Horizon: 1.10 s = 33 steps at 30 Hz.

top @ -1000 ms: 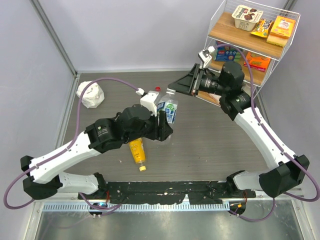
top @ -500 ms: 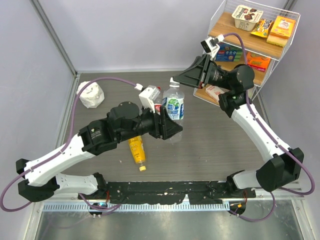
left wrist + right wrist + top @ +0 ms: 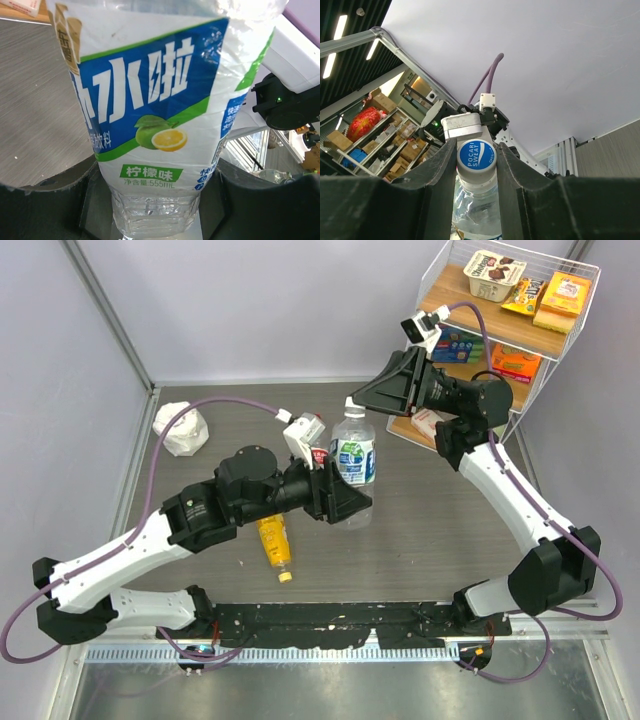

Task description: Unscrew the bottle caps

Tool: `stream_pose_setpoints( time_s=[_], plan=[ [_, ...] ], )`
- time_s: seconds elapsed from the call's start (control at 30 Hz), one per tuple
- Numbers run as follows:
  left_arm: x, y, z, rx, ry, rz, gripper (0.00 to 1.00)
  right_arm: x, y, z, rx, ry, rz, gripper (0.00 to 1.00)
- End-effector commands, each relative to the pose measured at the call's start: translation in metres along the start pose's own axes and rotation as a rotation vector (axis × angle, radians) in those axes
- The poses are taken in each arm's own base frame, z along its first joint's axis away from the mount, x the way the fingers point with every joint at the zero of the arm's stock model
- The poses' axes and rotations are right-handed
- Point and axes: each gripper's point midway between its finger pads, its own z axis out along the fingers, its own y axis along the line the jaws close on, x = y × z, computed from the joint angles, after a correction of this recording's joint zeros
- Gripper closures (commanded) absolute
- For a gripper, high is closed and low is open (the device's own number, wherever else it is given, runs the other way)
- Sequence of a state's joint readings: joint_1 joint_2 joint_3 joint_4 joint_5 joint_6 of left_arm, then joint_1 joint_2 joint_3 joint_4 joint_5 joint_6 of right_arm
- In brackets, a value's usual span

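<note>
The small clear bottle [image 3: 355, 455] with the blue-white label stands upright above the table. My left gripper [image 3: 345, 498] is shut on its lower body, and the label fills the left wrist view [image 3: 150, 100]. Its pale blue-white cap [image 3: 476, 155] sits between my right gripper's fingers [image 3: 435, 170], which press on both sides; that gripper [image 3: 357, 400] reaches in from the right. The yellow bottle [image 3: 273, 540] lies on the table with its yellow cap [image 3: 285, 577] on. Only a red patch [image 3: 318, 453] of the tall bottle shows behind my left wrist.
A crumpled white wad [image 3: 180, 430] lies at the back left. A wire shelf [image 3: 580, 335] with snack boxes stands at the back right, close behind my right arm. Grey walls close the back and sides.
My left gripper has stood the small bottle upright and carried it to the right. My right gripper has moved up with the bottle's top, still closed round the cap.
</note>
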State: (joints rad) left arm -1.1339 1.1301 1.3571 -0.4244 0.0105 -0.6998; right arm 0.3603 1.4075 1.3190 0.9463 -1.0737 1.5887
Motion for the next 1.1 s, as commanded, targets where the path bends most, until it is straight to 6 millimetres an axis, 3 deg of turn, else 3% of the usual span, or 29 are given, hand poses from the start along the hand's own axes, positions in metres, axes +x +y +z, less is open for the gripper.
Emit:
stream_pose_setpoints(
  time_s=[0.0,0.3,0.57,0.73,0.77,0.93,1.07],
  plan=[
    [0.034,0.006,0.005,0.016,0.120,-0.011,1.00,-0.008,0.047,0.004,-0.094,-0.013,-0.121,0.91],
    [0.044,0.013,0.000,0.004,0.132,-0.011,1.00,-0.024,0.049,0.000,-0.090,-0.058,-0.123,0.97],
    [0.043,0.014,-0.002,-0.004,0.127,-0.006,1.00,-0.028,0.018,-0.004,0.052,-0.072,-0.125,0.98],
    [0.044,0.018,-0.002,-0.020,0.131,-0.005,1.00,-0.027,-0.040,-0.021,0.354,-0.100,-0.076,0.98],
    [0.045,0.019,-0.002,-0.025,0.132,-0.003,1.00,-0.030,-0.054,-0.030,0.427,-0.121,-0.078,0.98],
    [0.049,0.025,-0.004,-0.053,0.147,0.001,1.00,-0.036,-0.086,-0.073,0.589,-0.249,-0.038,0.98],
    [0.051,0.035,-0.008,-0.095,0.142,0.005,1.00,-0.020,-0.125,-0.110,0.778,-0.265,0.006,0.99]
  ],
)
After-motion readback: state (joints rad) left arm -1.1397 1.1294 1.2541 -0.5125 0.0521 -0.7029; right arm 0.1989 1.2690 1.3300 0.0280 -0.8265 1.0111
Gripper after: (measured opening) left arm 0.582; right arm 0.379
